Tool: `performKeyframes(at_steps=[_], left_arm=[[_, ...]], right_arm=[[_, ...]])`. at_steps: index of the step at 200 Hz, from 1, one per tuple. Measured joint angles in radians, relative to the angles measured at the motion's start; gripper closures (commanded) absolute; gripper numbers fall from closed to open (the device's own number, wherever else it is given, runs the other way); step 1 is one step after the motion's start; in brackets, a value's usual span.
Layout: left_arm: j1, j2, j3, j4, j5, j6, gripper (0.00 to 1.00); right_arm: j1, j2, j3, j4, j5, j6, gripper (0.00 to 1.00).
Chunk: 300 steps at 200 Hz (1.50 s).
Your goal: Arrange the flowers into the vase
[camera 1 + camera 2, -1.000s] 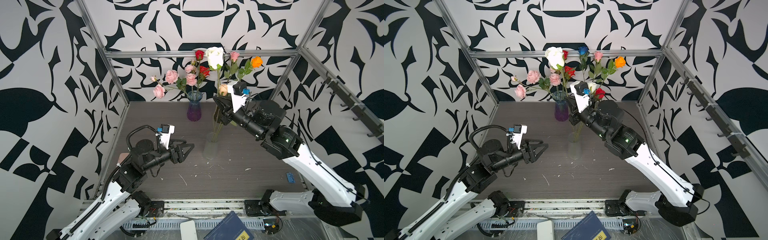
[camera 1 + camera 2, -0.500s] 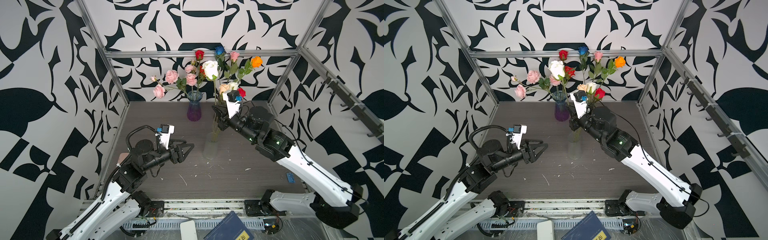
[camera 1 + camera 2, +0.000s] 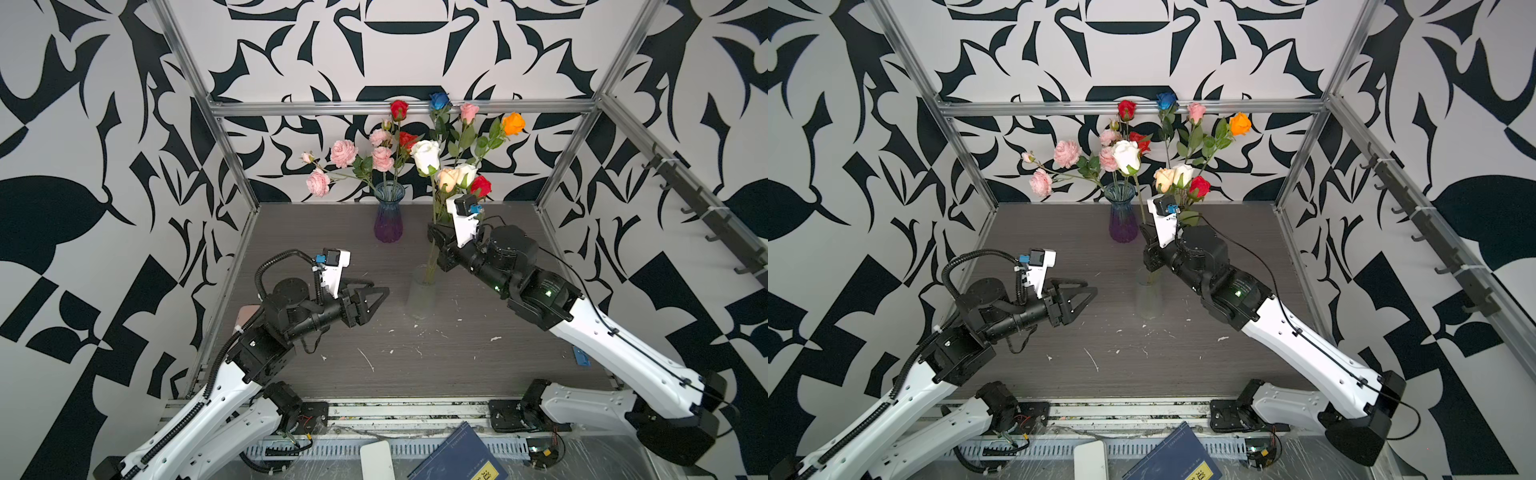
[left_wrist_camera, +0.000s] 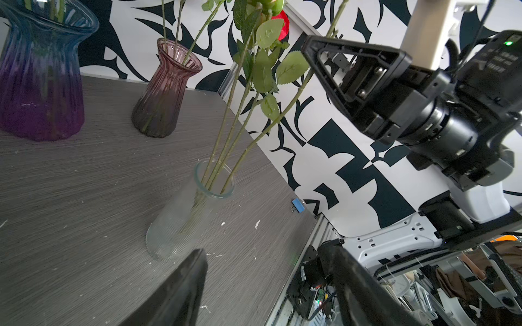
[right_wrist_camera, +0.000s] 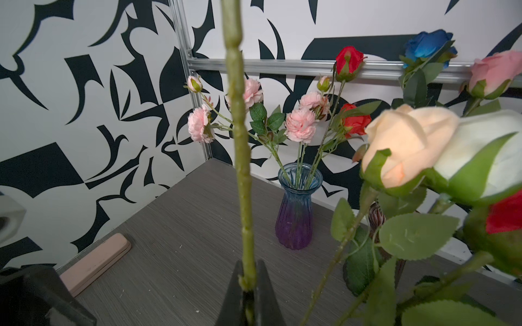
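One white rose [image 3: 427,156] sank lower as my right gripper [image 5: 248,285], clenched on its stem, fed it into the clear vase [image 3: 420,297]; my left gripper [image 3: 376,296] waited, spread empty.

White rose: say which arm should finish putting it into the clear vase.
Right. The right hand is shut on the stem of the white rose, held over the clear vase where other stems stand. The left hand is open, empty, and off to the vase's side.
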Motion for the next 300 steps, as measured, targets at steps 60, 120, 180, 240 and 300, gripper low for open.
performKeyframes(at_steps=[60,120,180,240,300], left_arm=[[0.000,-0.002,0.000,0.000,0.000,0.000,0.26],[0.000,-0.011,0.000,-0.001,0.000,0.000,0.26],[0.000,-0.013,0.000,-0.001,0.000,0.000,0.25],[0.000,-0.018,0.000,-0.001,0.000,0.000,0.25],[0.000,-0.005,0.000,-0.004,0.009,-0.001,0.31]], right_arm=[[-0.002,0.031,-0.008,-0.018,0.000,0.035,0.95],[-0.003,0.041,-0.014,-0.037,0.001,0.048,0.81],[-0.003,0.041,-0.014,-0.038,0.003,0.055,0.73],[-0.008,0.041,-0.014,-0.059,0.008,0.063,0.61],[-0.008,-0.026,-0.002,-0.151,0.041,0.095,0.62]])
